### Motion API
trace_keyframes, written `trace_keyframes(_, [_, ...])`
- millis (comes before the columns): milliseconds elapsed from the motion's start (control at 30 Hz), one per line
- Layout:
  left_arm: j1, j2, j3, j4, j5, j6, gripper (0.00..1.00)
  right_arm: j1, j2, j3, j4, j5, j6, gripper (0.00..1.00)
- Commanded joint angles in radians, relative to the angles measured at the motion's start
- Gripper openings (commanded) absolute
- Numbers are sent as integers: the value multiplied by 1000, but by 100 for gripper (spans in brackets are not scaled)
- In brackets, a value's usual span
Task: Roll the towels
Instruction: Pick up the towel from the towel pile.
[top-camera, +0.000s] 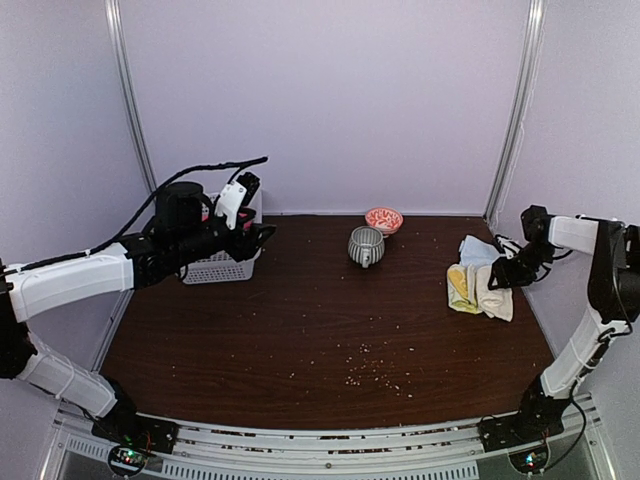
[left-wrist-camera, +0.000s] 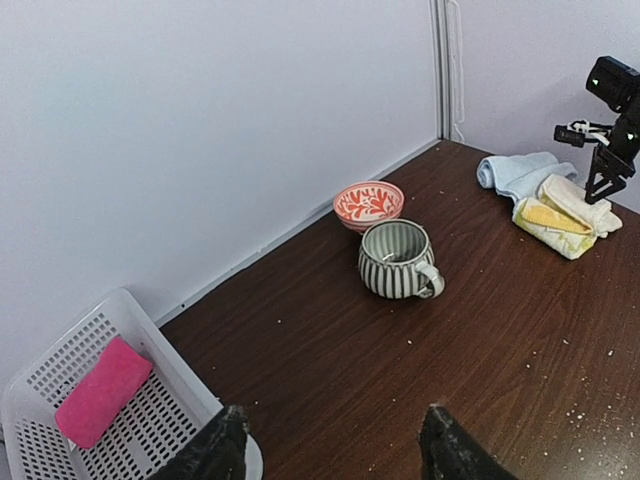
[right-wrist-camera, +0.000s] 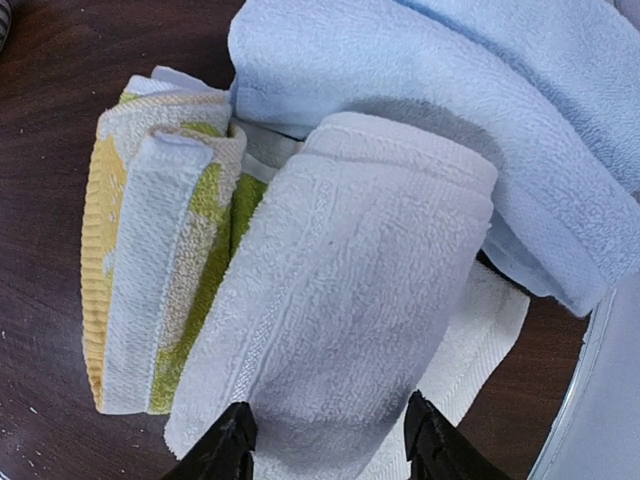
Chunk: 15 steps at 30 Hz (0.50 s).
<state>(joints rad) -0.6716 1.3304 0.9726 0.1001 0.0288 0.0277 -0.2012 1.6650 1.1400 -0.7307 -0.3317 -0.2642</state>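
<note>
A pink sponge (left-wrist-camera: 102, 392) lies in the white basket (left-wrist-camera: 60, 355) at the table's back left. My left gripper (left-wrist-camera: 332, 450) is open and empty above the table beside the basket (top-camera: 222, 262). At the right edge lie a cream-white towel (right-wrist-camera: 350, 300), a yellow towel (right-wrist-camera: 150, 270) and a pale blue towel (right-wrist-camera: 450, 110) in a heap (top-camera: 480, 283). My right gripper (right-wrist-camera: 328, 445) is open, its fingers (right-wrist-camera: 225, 450) standing either side of the cream-white towel just above it. In the top view the right gripper (top-camera: 512, 270) sits over the heap.
A striped grey mug (top-camera: 365, 245) and a red-patterned bowl (top-camera: 384, 219) stand at the back middle. Crumbs lie scattered on the dark wooden table (top-camera: 330, 340). A metal frame post (top-camera: 515, 110) rises at the back right.
</note>
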Motion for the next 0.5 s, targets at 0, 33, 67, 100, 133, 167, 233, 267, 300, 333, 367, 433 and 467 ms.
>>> trace_keyframes(0, [-12,-18,29,1,-15,26,60,2,35,-2,-24,2,4,52])
trace_keyframes(33, [-13,-17,27,1,-16,27,60,2,43,-3,-24,-8,6,49])
trace_keyframes(67, [-14,-15,26,0,-19,27,60,2,49,0,-26,-20,6,42])
trace_keyframes(100, [-13,-13,26,0,-21,28,60,1,53,4,-30,-29,6,34])
trace_keyframes(133, [-13,-11,27,-1,-22,30,60,2,52,5,-33,-33,3,27])
trace_keyframes(167, [-15,-9,29,-4,-24,31,60,2,46,9,-37,-34,0,21])
trace_keyframes(233, [-15,-6,30,-8,-24,36,60,2,20,18,-46,-23,-6,8])
trace_keyframes(267, [-15,-7,31,-9,-25,37,60,2,-13,21,-50,-14,-4,2])
trace_keyframes(300, [-14,-6,32,-11,-26,39,60,2,-49,25,-56,-8,0,0])
trace_keyframes(333, [-16,-7,32,-11,-28,40,60,2,-85,34,-62,-4,7,0])
trace_keyframes(367, [-16,-8,29,-9,-33,42,60,3,-128,45,-67,1,12,0])
trace_keyframes(433, [-17,-7,29,-8,-42,46,60,2,-212,89,-83,-10,16,0])
trace_keyframes(467, [-16,-5,27,-9,-48,48,60,3,-252,121,-93,-43,17,0])
